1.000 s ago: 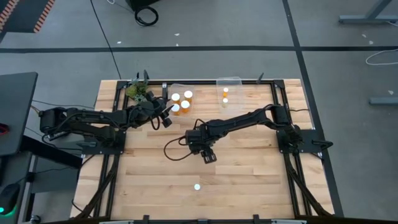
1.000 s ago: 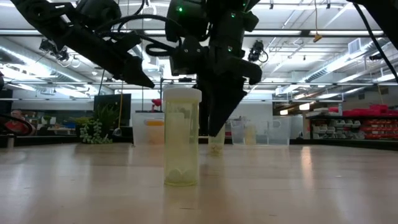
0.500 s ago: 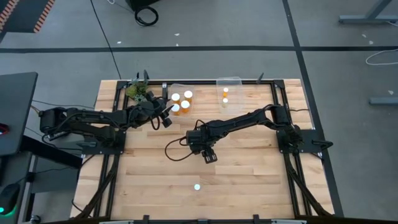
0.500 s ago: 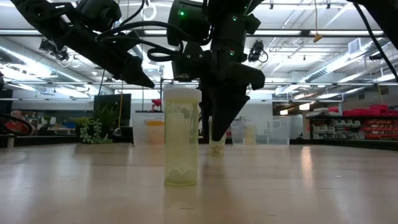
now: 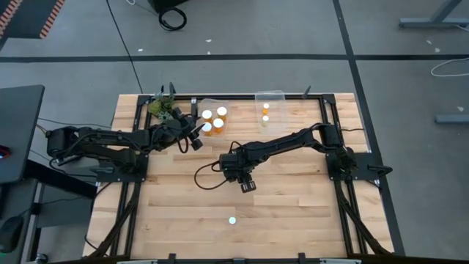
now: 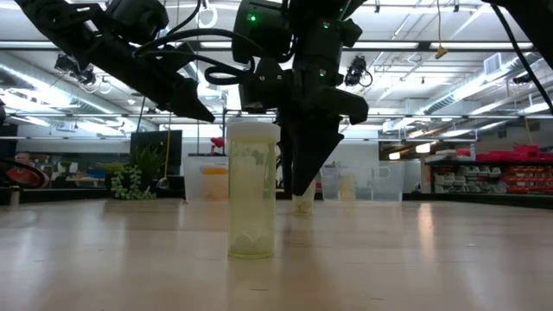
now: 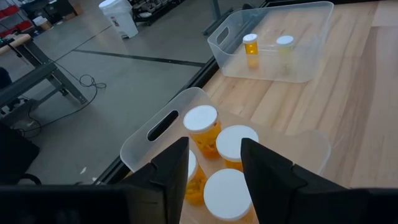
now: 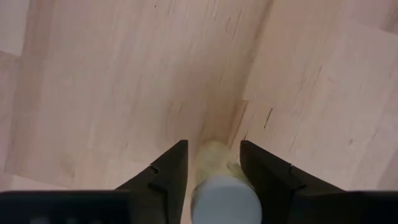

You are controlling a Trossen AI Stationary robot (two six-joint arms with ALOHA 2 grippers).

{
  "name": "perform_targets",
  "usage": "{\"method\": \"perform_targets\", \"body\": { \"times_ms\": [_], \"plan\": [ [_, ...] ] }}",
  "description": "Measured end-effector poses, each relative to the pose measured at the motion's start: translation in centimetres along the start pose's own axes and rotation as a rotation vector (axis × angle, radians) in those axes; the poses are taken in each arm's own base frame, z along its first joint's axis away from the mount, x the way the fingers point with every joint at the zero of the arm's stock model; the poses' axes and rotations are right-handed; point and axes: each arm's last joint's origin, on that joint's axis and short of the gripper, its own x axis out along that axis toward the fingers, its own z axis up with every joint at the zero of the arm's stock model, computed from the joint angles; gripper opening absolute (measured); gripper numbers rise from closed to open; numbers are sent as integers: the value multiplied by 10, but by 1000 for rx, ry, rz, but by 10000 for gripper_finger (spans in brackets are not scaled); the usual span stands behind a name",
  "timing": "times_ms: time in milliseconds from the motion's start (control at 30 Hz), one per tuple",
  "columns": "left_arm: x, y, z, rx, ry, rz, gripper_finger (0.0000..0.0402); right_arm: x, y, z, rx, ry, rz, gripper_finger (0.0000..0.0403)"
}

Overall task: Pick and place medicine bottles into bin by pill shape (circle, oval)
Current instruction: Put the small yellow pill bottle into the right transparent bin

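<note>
A small pale medicine bottle with a white cap stands upright on the wooden table, and my right gripper is closing on it from above. Another bottle stands alone on its base near the table's front edge. My left gripper hovers open just in front of a clear bin that holds several orange bottles. Two more bottles stand in a second clear bin. My right gripper has the small bottle between its two fingers, one on each side of the body just past the cap. The fingers come from above, pointing steeply down. The bottle stands upright with its base on the table.
A small green plant sits at the far left corner beside the left bin. Black frame rails run along the table's left and right sides. Bare wood lies between the lone front bottle and my right gripper.
My right gripper has drawn its fingers in around the small bottle while staying in place. The bottle stands where it was.
</note>
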Motion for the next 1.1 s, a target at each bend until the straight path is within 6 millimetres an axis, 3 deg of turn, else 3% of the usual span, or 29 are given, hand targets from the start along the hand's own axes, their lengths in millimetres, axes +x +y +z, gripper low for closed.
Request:
{"method": "perform_targets", "body": {
  "times_ms": [367, 633, 1100],
  "plan": [
    [0, 0, 0, 0, 0, 0, 151, -1, -7, -5, 51, 38, 3, 122],
    [0, 0, 0, 1, 0, 0, 156, -16, -17, -4, 83, 56, -27, 123],
    [0, 0, -1, 5, 9, -1, 151, -79, -33, -16, 139, -22, -139, 123]
  ]
}}
